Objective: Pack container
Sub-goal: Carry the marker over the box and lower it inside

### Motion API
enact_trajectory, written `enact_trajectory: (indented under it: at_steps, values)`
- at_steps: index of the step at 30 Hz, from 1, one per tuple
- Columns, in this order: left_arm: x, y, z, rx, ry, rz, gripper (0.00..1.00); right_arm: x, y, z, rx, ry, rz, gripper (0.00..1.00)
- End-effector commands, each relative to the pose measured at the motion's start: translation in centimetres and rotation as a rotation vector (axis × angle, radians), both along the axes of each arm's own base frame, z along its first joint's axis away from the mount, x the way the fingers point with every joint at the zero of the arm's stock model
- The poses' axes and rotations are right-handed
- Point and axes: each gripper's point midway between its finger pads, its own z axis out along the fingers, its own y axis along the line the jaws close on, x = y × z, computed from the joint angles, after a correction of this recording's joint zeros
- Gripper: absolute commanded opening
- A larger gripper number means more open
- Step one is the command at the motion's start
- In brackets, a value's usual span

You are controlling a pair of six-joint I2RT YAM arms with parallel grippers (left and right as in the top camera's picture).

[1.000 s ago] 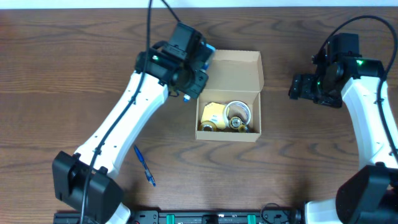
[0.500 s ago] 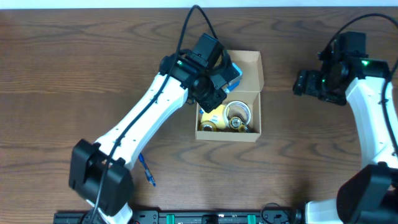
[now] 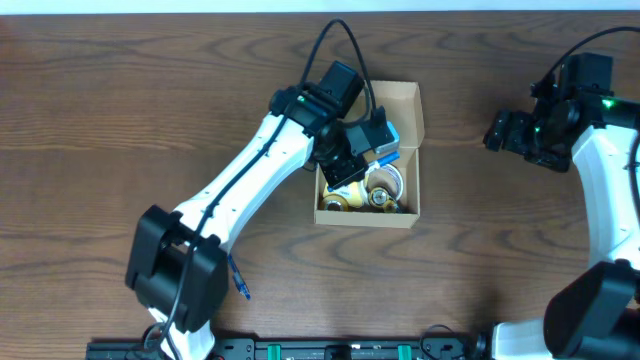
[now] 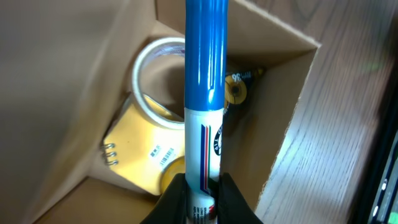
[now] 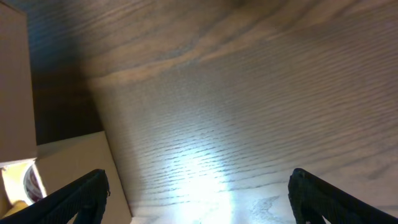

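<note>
Looking at the wooden table (image 3: 100, 100), I see the container (image 3: 400, 105) sitting mid-table, lid flipped back. My left gripper (image 4: 203, 196) hangs over it, clamped on a blue marker (image 4: 205, 93); right gripper (image 5: 199, 190) is spread wide, off to the side. Tape roll (image 4: 140, 81) and yellow notepad (image 4: 137, 146) sit inside.

Overhead was lit evenly, pretty sharp. Big white glare was caught on the brown wooden table (image 5: 205, 180) in the right wrist view.
</note>
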Motion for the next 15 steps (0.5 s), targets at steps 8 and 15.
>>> enact_trajectory:
  at_steps: [8,15]
  values:
    - [-2.4,1.1,-3.4,0.070,0.071,-0.237,0.17,-0.1,0.2,0.3,0.022,0.000,0.009,0.92]
    - [-2.9,1.1,-5.6,0.101,0.132,-0.250,0.18,-0.1,0.2,0.3,0.023,0.001,0.009,0.92]
